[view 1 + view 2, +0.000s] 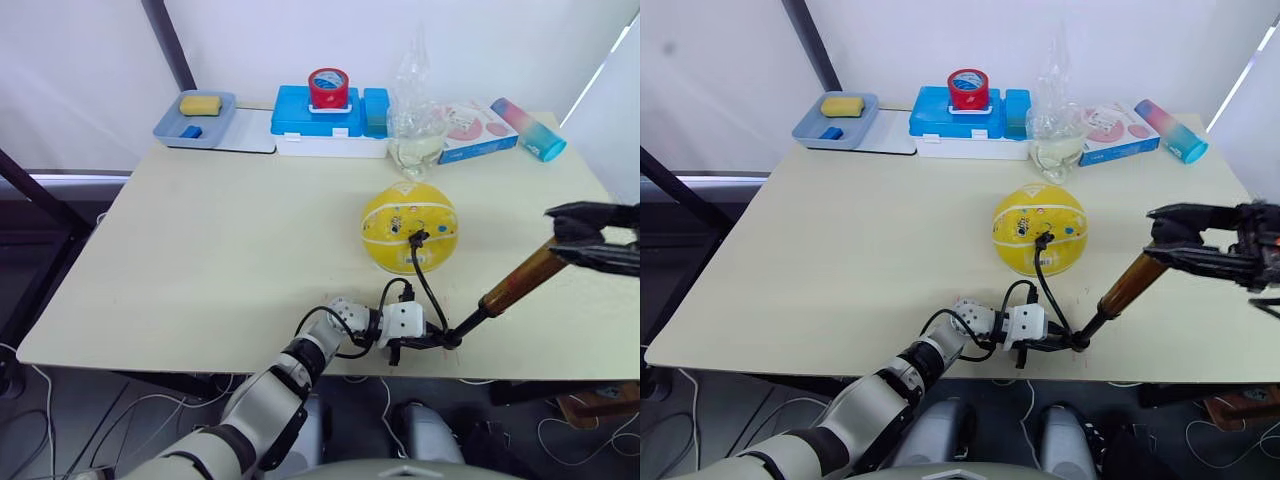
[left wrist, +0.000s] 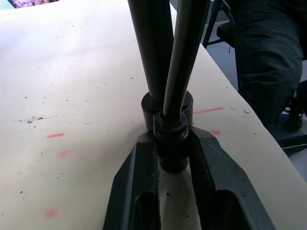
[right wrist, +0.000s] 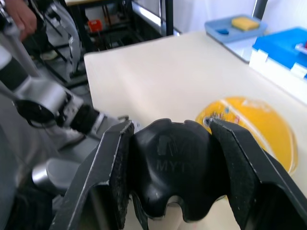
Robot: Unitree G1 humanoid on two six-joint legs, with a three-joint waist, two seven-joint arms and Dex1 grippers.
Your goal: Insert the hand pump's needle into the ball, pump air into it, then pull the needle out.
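Needle (image 1: 413, 240) tip hidden inside ball (image 1: 409, 227).

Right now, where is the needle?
In the head views the needle is stuck into the upper front of the yellow ball at the table's centre-right, its hose running down to the pump's base by the left gripper.

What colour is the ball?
Yellow with white seam lines; the ball shows best in the left eye view.
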